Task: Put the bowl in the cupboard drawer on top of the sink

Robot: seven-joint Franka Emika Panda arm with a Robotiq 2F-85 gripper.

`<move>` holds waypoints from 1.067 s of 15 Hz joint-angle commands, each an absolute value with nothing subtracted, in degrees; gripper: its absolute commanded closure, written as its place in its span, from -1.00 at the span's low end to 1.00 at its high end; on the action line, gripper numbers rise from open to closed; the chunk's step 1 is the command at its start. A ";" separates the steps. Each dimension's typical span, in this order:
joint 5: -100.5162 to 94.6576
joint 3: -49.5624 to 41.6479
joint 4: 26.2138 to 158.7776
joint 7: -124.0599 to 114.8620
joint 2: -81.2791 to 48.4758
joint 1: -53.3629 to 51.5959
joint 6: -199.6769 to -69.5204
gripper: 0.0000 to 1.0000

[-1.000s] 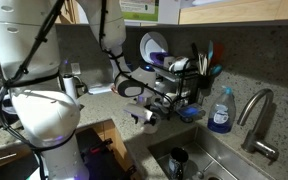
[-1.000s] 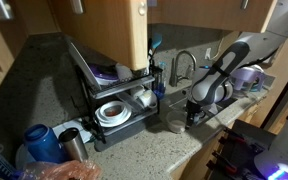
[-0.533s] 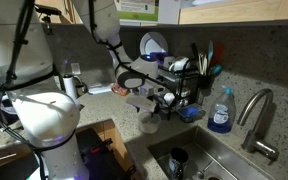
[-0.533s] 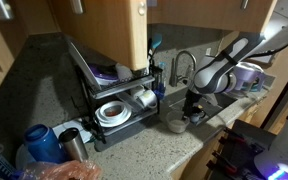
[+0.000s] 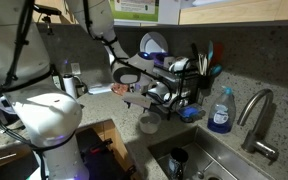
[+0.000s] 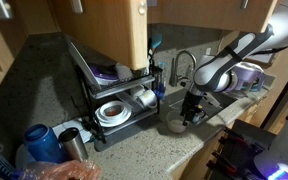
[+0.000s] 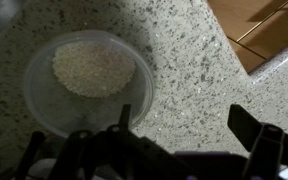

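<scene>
Just let go: the clear round plastic bowl sits on the speckled counter just beside the steel sink, black gripper hanging just above it, fingers spread and empty; grasping, lifting and placing in the wooden cupboard above the sink are left.

Whitish translucent bowl, speckled grey-beige countertop
</scene>
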State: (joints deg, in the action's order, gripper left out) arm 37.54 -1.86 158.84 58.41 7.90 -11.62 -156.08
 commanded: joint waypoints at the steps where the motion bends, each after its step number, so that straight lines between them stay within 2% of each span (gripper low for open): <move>1: 40.04 -1.35 158.85 60.87 5.96 -12.73 -156.32 -0.95; 4: 40.50 -1.44 158.85 60.48 3.79 -13.25 -156.97 -1.00; 16: 40.94 -1.10 159.16 59.36 -0.12 -13.92 -160.41 -0.99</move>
